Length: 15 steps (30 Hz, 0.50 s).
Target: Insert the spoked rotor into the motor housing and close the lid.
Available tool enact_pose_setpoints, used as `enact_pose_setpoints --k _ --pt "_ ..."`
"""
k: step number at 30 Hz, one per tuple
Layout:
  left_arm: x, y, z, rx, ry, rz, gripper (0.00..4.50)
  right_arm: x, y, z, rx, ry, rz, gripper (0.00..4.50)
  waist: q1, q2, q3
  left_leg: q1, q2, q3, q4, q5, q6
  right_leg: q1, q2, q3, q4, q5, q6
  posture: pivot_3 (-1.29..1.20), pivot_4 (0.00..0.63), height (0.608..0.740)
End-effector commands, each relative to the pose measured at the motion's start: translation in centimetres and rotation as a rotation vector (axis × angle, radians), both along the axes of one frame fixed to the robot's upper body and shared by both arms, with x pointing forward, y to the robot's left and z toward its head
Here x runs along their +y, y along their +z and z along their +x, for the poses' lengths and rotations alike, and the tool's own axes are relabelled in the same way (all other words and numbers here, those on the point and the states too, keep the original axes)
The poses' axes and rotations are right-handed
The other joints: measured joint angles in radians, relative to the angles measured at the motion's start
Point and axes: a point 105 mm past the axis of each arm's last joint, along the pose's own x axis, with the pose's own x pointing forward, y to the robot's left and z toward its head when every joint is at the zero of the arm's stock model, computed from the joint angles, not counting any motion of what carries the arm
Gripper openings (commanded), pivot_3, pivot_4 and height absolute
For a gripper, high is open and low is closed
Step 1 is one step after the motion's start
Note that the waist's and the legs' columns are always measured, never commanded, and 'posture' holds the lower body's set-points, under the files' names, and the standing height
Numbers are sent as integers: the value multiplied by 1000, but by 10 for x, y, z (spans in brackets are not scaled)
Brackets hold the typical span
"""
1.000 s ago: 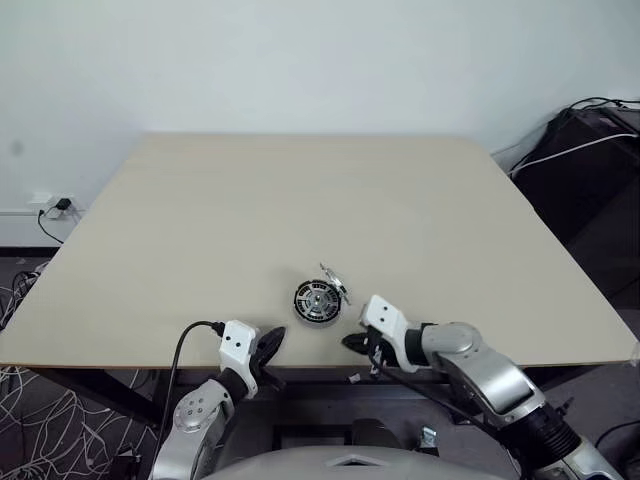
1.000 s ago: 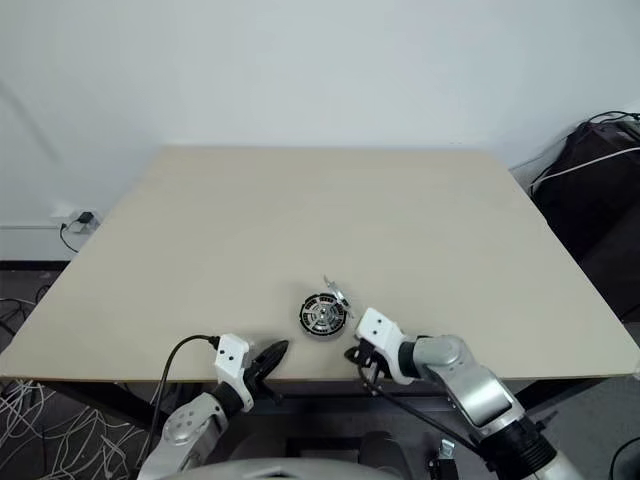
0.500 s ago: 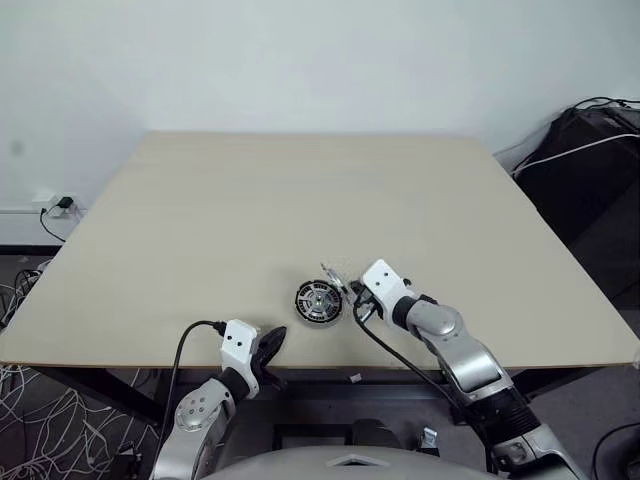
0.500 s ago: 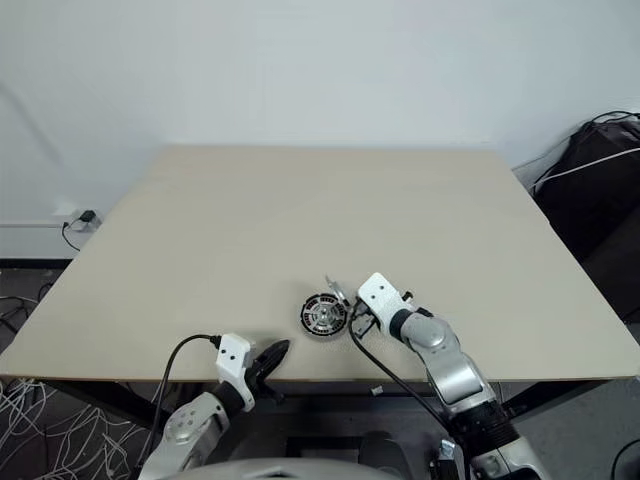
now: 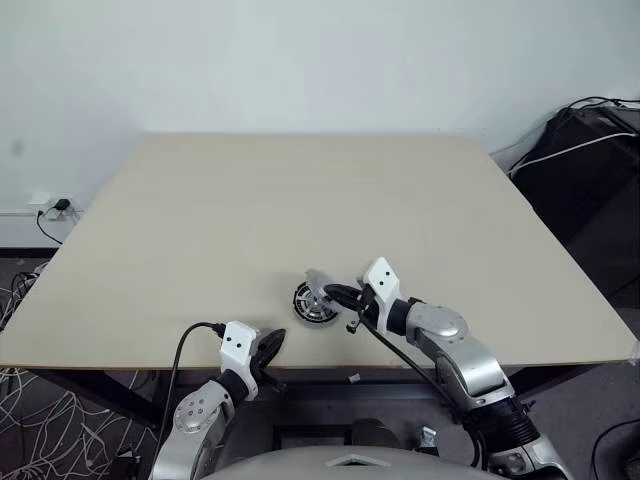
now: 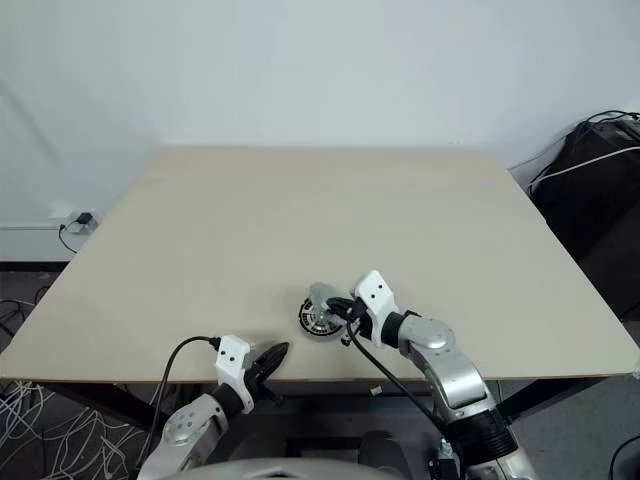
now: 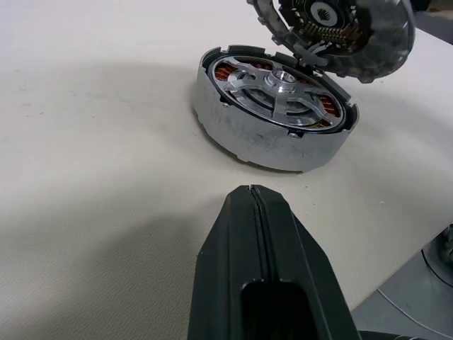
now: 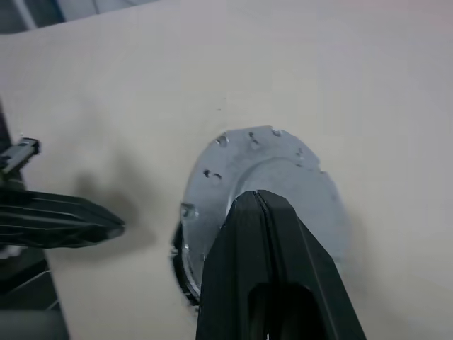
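Note:
The motor housing (image 7: 262,134) is a round silver can near the table's front edge, also at the housing (image 5: 313,308). The spoked rotor (image 7: 283,79) sits inside it, silver spokes and hub over copper windings. The lid (image 7: 340,32) hangs tilted above the housing's far side, seen also as the lid (image 5: 318,283) and its plain silver back (image 8: 272,163). My right gripper (image 5: 335,293) is shut, its tip against the lid's back (image 8: 256,195). My left gripper (image 5: 272,343) is shut and holds nothing, pointing at the housing from a short way off (image 7: 251,191).
The beige table (image 5: 300,200) stretches wide behind the motor; its front edge runs just under both grippers. A black cable trails from each wrist. Dark bags and cables (image 5: 590,170) lie on the floor at the right.
My right gripper has swung up and to the left onto the table, reaching the lid. The lid has tipped from leaning back at the right to hanging over the housing. The left arm stayed still.

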Motion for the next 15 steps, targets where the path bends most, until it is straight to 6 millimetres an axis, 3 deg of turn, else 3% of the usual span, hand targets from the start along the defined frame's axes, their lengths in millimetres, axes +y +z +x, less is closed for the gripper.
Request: enact_pose_setpoints --k 1,9,15 --pt "-4 17 7 -64 -9 -24 0 12 -4 1 14 30 2 19 0 0 0 0 0 0 0 0 0 0 0 0 0 0 0 0 0 740" --pt "-5 19 8 -69 -9 -23 0 25 -28 11 65 0 -17 19 -2 1 -1 0 0 0 0 0 0 0 0 0 0 0 0 0 0 740" --pt "-3 20 8 -68 -3 -19 0 28 -28 12 62 8 -9 19 -7 2 -1 0 0 0 0 0 0 0 0 0 1 0 0 0 0 740"
